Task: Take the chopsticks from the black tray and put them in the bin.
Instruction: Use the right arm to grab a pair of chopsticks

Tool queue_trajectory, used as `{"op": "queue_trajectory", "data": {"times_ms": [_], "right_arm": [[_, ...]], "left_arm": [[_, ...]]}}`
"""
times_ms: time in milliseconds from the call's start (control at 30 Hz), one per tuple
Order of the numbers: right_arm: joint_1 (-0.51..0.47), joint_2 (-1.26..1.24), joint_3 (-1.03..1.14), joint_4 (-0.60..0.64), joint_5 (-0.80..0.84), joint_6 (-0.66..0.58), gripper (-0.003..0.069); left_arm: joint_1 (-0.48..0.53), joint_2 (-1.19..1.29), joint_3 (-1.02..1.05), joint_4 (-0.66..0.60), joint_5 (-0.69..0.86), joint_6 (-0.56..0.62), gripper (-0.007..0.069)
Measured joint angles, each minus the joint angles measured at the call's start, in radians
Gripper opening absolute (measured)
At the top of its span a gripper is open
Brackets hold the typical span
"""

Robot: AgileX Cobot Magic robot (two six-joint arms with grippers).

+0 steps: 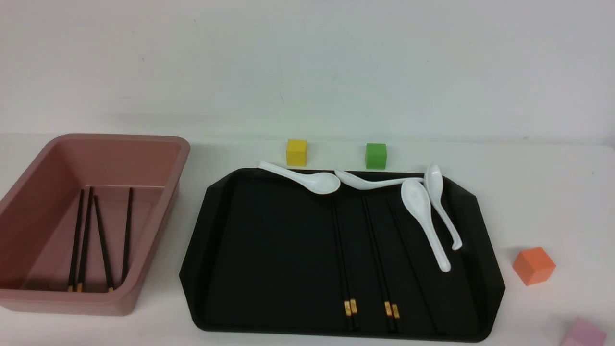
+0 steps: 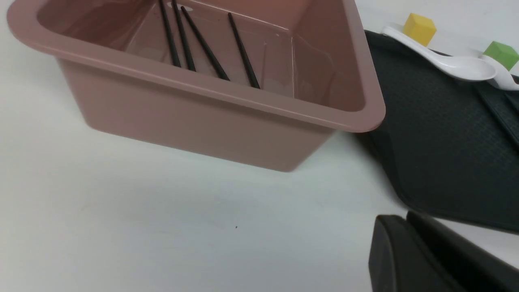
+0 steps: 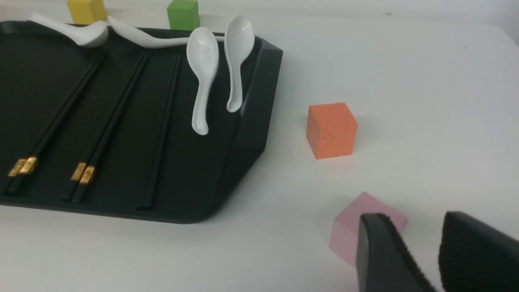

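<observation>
Matte black rectangular tray (image 1: 269, 250), pebbled, cut corners: two gold-banded pairs of thin black chopsticks (image 1: 350, 307) plus one faint fifth stick (image 3: 161, 129), clearer from right wrist. Four more in deep dusty-pink plastic bin (image 1: 120, 138). Left fingers (image 2: 389, 251) cropped, together, empty; right fingers (image 3: 381, 251) ribbed, narrowly apart, empty.

— Home kitchen?
— More like a lab test bench. Plain white tabletop (image 1: 552, 192), blank white wall (image 1: 307, 62) at 12 o'clock.
— Anything else?
— Toy-like props around the black tray (image 1: 269, 250): yellow cube (image 1: 297, 153) and green cube (image 1: 375, 155) at 12 o'clock, orange cube (image 1: 534, 265) at 4, pink cube (image 1: 585, 332) at 5.
</observation>
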Motion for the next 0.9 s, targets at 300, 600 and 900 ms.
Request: {"op": "queue_trajectory", "data": {"times_ms": [300,600,900], "right_arm": [[0.000,0.000,0.000,0.000,0.000,0.000,0.0240],[0.000,0.000,0.000,0.000,0.000,0.000,0.0240],[0.000,0.000,0.000,0.000,0.000,0.000,0.0240]], "left_arm": [[0.000,0.000,0.000,0.000,0.000,-0.001,0.0052],[0.000,0.000,0.000,-0.060,0.000,-0.007,0.0061],[0.000,0.000,0.000,-0.071,0.000,-0.007,0.0064]]}}
